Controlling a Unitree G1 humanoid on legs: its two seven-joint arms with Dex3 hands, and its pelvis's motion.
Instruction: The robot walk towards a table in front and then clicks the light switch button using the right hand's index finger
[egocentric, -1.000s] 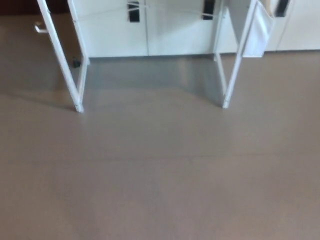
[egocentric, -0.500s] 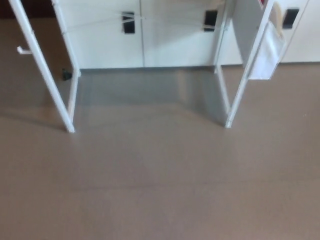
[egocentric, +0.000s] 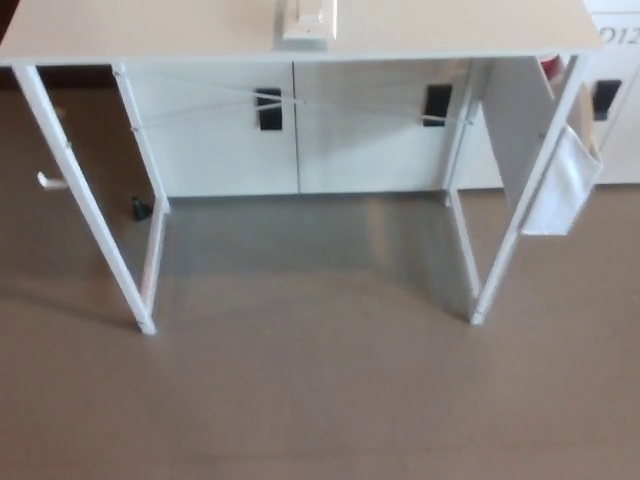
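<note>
A white rectangular table with thin white metal legs stands on brown floor. A white light switch plate sits on the tabletop near its front edge, around the middle. A white fabric pouch hangs at the table's right side. Neither hand shows, so their state cannot be told.

Only one marking can be read: dark digits, seemingly "012", on the white cabinet front beyond the tabletop's far right corner, cut by the picture edge.
</note>
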